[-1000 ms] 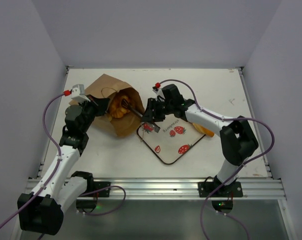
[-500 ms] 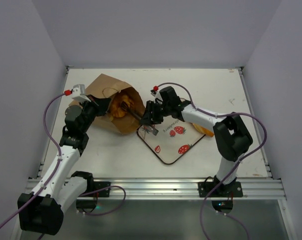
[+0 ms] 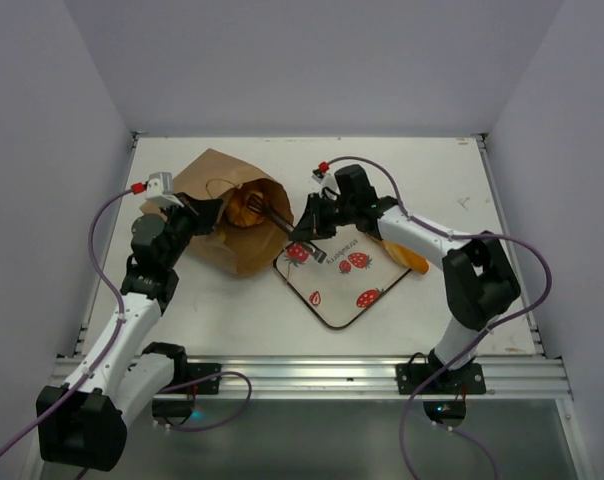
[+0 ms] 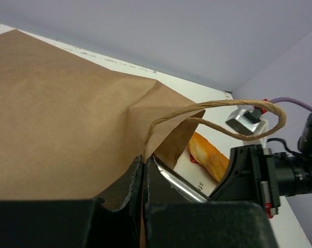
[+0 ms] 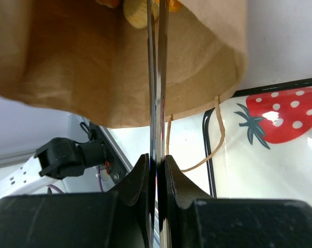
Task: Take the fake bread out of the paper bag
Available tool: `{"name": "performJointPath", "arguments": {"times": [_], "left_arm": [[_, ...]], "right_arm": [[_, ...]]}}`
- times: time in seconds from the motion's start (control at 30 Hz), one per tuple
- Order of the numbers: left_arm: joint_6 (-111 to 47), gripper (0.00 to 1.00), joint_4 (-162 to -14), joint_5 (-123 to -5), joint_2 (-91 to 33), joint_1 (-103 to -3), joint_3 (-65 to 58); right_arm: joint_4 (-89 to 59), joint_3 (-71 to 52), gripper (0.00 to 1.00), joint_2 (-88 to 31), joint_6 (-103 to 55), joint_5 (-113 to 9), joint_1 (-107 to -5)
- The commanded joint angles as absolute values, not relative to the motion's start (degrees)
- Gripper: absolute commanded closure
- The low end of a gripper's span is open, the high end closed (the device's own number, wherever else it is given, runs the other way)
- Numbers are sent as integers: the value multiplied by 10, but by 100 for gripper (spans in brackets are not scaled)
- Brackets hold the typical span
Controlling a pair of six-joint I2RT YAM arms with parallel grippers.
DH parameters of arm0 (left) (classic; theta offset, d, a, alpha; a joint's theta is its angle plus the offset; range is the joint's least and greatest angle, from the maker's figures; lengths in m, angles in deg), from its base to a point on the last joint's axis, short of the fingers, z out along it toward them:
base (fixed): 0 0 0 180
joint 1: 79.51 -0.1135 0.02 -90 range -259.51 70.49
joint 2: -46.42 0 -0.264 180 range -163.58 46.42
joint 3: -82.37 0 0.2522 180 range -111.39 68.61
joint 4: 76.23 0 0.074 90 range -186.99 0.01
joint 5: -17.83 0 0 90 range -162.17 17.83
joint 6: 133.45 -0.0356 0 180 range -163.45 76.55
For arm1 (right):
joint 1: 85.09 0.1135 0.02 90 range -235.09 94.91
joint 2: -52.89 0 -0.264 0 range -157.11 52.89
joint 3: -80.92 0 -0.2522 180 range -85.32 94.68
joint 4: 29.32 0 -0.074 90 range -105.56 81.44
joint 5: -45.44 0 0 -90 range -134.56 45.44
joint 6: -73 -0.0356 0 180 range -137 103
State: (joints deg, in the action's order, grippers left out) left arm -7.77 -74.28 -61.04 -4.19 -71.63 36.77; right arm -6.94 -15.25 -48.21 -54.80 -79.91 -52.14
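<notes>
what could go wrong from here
The right gripper clamps a thin metal tool whose tips reach the fake bread in the paper bag; a piece may slip free. The bag's handle hangs beside the tool and could snag. The left gripper pinches only the rim, which may tear.

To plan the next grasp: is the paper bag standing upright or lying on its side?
Lying on its side. From above, the paper bag rests flat, its open mouth facing the tray, fake bread visible inside.
</notes>
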Motion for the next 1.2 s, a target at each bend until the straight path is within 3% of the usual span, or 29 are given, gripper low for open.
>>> {"name": "performJointPath", "arguments": {"times": [0.0,0.4,0.5,0.8,1.17], "left_arm": [[-99,100,-696,-620,-38,-720,373],[-128,100,-706,-643,-37,-720,368],[-137,100,-707,-649,-39,-720,365],[-161,100,-697,-660,-74,-723,354],[-189,100,-696,-663,-110,-748,328]], "right_arm": [[-113,-154,100,-404,-519,-825,-548],[33,-145,100,-380,-384,-936,-588],[141,-114,100,-382,-292,-932,-587],[248,-127,100,-304,-174,-920,-599],[416,-133,100,-211,7,-916,-680]]}}
